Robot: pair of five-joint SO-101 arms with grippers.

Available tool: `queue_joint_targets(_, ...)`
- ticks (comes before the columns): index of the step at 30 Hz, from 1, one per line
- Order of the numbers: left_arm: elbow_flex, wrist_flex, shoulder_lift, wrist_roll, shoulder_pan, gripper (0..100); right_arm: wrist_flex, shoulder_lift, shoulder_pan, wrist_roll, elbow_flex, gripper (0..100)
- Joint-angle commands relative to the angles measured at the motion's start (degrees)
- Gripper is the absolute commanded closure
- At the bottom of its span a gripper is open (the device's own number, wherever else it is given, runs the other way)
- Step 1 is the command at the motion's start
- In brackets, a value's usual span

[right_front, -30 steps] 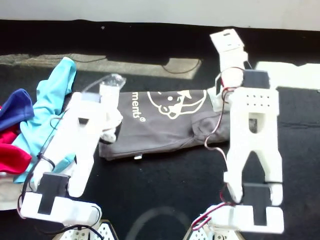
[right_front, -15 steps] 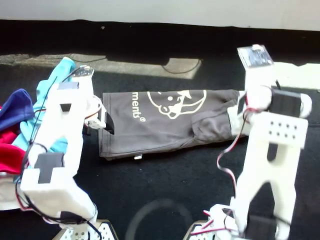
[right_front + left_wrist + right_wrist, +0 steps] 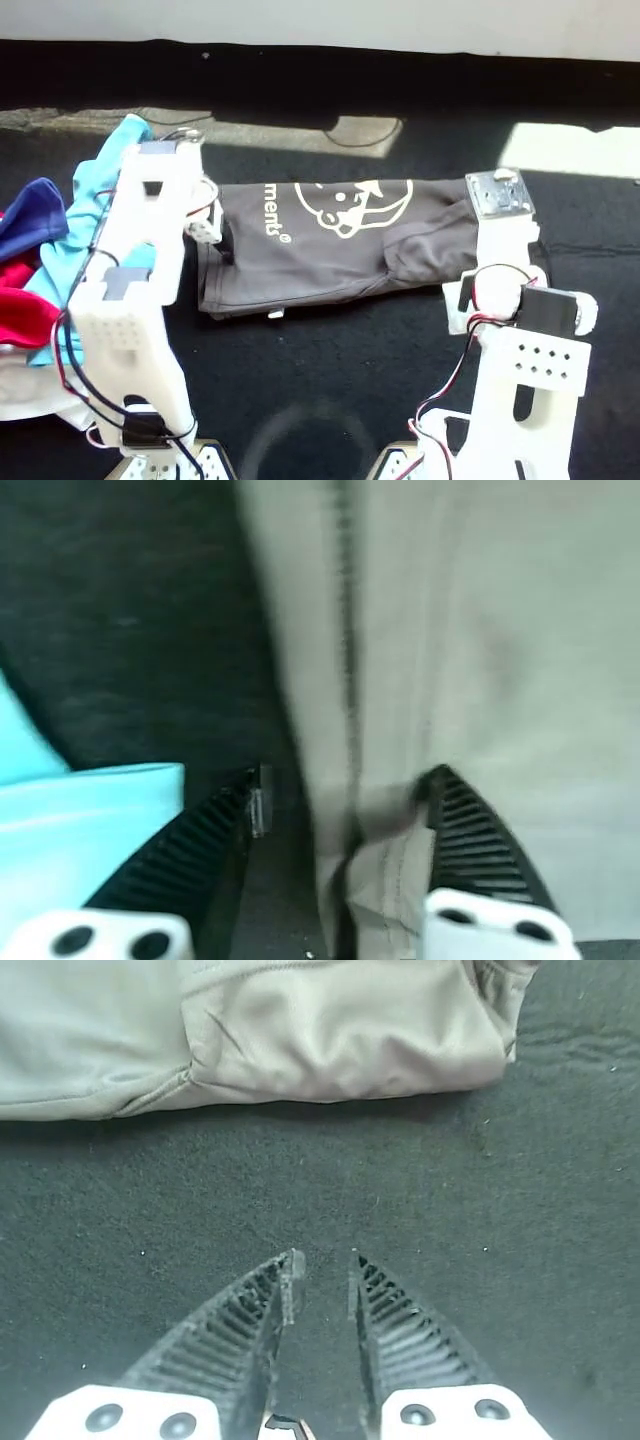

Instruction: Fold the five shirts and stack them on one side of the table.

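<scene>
A grey shirt (image 3: 330,250) with a pale print lies folded into a long strip across the middle of the black table. My left gripper (image 3: 345,800) is open at the strip's left end, its fingers (image 3: 215,830) straddling the hem of the grey shirt (image 3: 480,630). In the high view that gripper (image 3: 210,225) sits low by the shirt's left edge. My right gripper (image 3: 322,1280) is open by a narrow gap over bare black cloth, just short of the grey shirt's (image 3: 300,1030) right end, holding nothing. The right arm (image 3: 505,260) stands at that end.
A loose pile lies at the table's left: a cyan shirt (image 3: 100,200), a blue one (image 3: 30,215), a red one (image 3: 20,310) and a white one (image 3: 20,390). The cyan shirt (image 3: 80,820) lies beside my left gripper. Black cloth (image 3: 330,380) stretches in front of the grey shirt.
The left arm came down at the grey shirt's left end. The right arm drew back toward the front right. The left gripper stayed at the left hem. The shirt has not shifted.
</scene>
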Motion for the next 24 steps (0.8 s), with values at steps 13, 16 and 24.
queue_joint_targets(13,-28.8,21.0,9.5,-4.9,-10.9,99,-14.1,-1.7,13.8,0.5,15.5,91.5)
queue_joint_targets(16,-33.9,23.6,9.4,-5.5,-10.9,99,-19.9,-1.7,16.0,2.1,22.7,91.5)
queue_joint_targets(24,-30.4,23.6,1.2,-5.4,1.2,99,-38.7,-1.3,25.8,2.1,39.8,91.5)
